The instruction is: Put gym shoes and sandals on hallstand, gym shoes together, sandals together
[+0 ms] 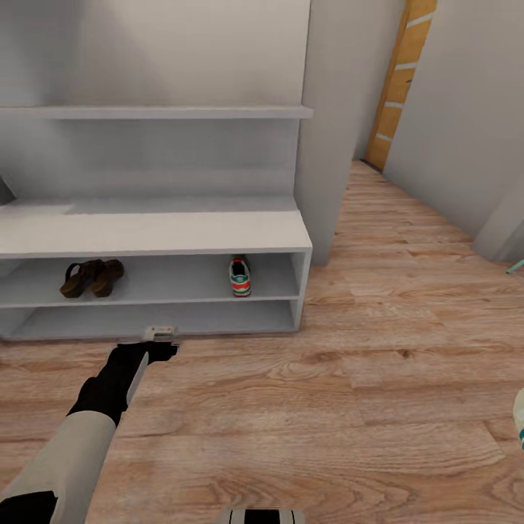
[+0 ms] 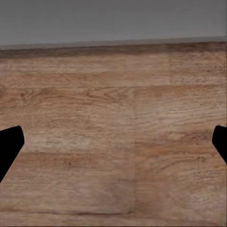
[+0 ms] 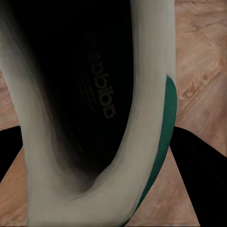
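Right wrist view puts the second gym shoe [image 3: 94, 118] between the right hand's [image 3: 101, 179] dark fingers, apparently gripped by its soft, light collar wall. In the head view's centre, 1 shoe [image 1: 239, 276] and the sandals [image 1: 91, 278] occupy the hallstand [image 1: 153, 231]; the left hand [image 1: 160, 336] gapes empty.

grey hallstand [image 1: 156, 231]; sandals [image 1: 91, 278] and one gym shoe [image 1: 239, 276] on its upper low shelf

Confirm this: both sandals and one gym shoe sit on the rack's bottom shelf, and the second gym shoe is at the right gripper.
Not quite. The sandals and gym shoe sit on the rack's upper open shelf, not the bottom one, as the head view shows. The second gym shoe is at the right gripper.
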You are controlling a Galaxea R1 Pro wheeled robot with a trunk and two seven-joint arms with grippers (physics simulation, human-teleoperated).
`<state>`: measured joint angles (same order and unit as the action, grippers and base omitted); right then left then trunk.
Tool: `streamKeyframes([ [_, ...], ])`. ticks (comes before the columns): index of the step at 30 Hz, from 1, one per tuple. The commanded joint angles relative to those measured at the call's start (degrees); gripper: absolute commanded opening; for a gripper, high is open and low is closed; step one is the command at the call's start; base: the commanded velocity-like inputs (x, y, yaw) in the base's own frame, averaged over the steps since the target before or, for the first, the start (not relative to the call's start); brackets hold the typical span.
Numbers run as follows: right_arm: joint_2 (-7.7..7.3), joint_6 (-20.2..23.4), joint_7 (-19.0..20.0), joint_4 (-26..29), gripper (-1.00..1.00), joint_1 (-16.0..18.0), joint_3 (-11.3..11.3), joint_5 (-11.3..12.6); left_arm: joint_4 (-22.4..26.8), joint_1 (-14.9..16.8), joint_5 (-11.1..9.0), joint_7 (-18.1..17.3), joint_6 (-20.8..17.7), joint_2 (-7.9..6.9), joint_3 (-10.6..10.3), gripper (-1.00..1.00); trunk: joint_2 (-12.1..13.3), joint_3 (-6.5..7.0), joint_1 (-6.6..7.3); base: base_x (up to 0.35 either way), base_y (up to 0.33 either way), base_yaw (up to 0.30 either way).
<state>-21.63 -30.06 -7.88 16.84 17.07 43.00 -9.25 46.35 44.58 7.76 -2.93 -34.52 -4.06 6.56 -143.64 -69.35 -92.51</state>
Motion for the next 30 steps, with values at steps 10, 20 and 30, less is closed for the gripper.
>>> streamKeyframes([
  [10,0.01,-0.18,-0.23,-0.13,-1.0,0.07,0.24,-0.59,-0.02,-6.52,0.46,-4.08,10.38,-1.41,0.13,1.0,-0.02,-0.04,0.04,-0.245,0.239,0.0],
  [20,0.65,-0.17,-0.21,-0.15,-1.0,0.07,0.18,-0.59,-0.91,-7.58,0.72,-41.0,17.38,-10.03,5.45,1.0,-0.02,-0.04,0.04,-0.226,0.246,0.0],
  [30,0.75,-0.17,-0.21,-0.15,-1.0,0.07,0.17,-0.59,-0.84,-7.56,0.67,-42.13,17.64,-10.08,6.55,1.0,-0.02,-0.04,0.04,-0.035,0.301,0.0],
])
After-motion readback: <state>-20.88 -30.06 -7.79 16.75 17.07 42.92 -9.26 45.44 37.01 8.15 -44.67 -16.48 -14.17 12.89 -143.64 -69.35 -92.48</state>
